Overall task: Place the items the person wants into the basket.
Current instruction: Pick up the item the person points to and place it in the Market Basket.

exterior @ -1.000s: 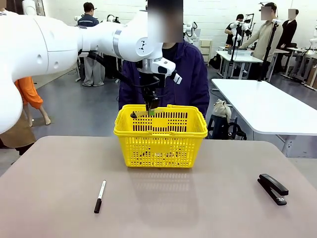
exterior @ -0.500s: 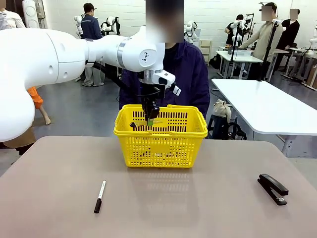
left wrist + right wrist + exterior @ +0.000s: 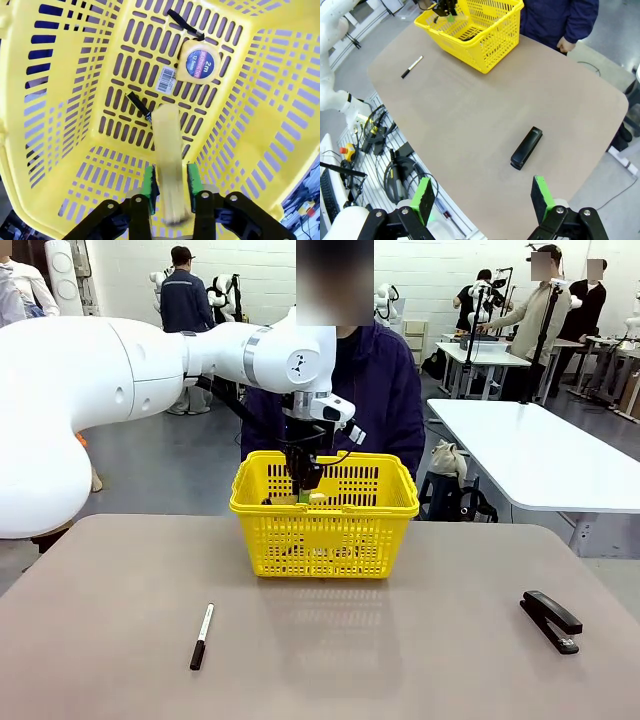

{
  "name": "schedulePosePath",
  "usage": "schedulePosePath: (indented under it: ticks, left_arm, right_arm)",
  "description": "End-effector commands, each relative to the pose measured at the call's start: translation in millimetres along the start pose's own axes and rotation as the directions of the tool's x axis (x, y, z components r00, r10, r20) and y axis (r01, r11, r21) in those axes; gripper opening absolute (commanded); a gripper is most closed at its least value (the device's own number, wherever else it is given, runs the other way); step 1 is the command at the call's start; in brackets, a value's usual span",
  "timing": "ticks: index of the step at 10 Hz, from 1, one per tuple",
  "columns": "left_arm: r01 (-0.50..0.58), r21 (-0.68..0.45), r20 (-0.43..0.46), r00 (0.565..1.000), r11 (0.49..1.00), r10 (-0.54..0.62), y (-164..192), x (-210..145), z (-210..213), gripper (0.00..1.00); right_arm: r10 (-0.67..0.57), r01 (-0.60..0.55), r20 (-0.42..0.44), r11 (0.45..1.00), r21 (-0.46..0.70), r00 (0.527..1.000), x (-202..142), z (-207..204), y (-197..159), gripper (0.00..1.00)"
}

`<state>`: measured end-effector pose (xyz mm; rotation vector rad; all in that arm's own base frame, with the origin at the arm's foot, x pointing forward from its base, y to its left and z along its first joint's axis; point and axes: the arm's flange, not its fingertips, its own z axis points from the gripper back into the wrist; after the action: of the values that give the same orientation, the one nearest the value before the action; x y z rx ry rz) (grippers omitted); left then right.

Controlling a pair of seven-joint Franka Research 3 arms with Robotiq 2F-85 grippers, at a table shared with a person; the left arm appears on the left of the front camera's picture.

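you can count one bright yellow plastic basket (image 3: 325, 530) with slotted sides, one round yellow-and-black tape measure (image 3: 201, 61) lying on its floor, and one yellow utility knife (image 3: 169, 165) with a black tip. you can't tell from these pictures where the pen is. your left gripper (image 3: 170, 184) is pinching the knife between its green pads, with the blade end pointing down into the basket, not touching the floor. on the table (image 3: 400, 660) you see one white marker with a black cap (image 3: 201, 636) near the left and one black stapler (image 3: 551, 620) near the right, both well apart from the basket. your right gripper (image 3: 482, 198) hangs high over the table with its two fingers spread wide and nothing between them. the table is flat and brownish-grey. the person in the dark jacket (image 3: 375, 390) stands just behind the basket. the room is big, with white tables and a grey floor. since a second ago, your left gripper has gone down lower into the basket.
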<state>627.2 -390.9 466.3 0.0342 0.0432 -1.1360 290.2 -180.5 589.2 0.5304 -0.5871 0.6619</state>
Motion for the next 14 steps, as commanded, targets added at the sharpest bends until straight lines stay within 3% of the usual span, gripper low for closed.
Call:
schedulePosePath:
  ticks: [1, 11, 14]
  left_arm:
    - [-0.026, -0.006, -0.007, 1.000, 1.000, 0.026, 7.8, 17.3, 15.3, 1.00]
    - [-0.035, -0.012, -0.001, 0.999, 0.999, 0.035, 5.5, 16.5, 18.7, 1.00]
    - [-0.012, 0.027, 0.036, 0.999, 1.000, 0.011, -20.9, -3.9, 52.1, 1.00]
  right_arm:
    - [0.017, -0.017, 0.031, 1.000, 0.018, 0.999, 0.1, -0.8, -1.2, 1.00]
    - [0.017, -0.017, 0.031, 1.000, 0.018, 0.999, 0.1, -0.8, -1.2, 1.00]
    - [0.017, -0.017, 0.031, 1.000, 0.018, 0.999, 0.1, -0.8, -1.2, 1.00]
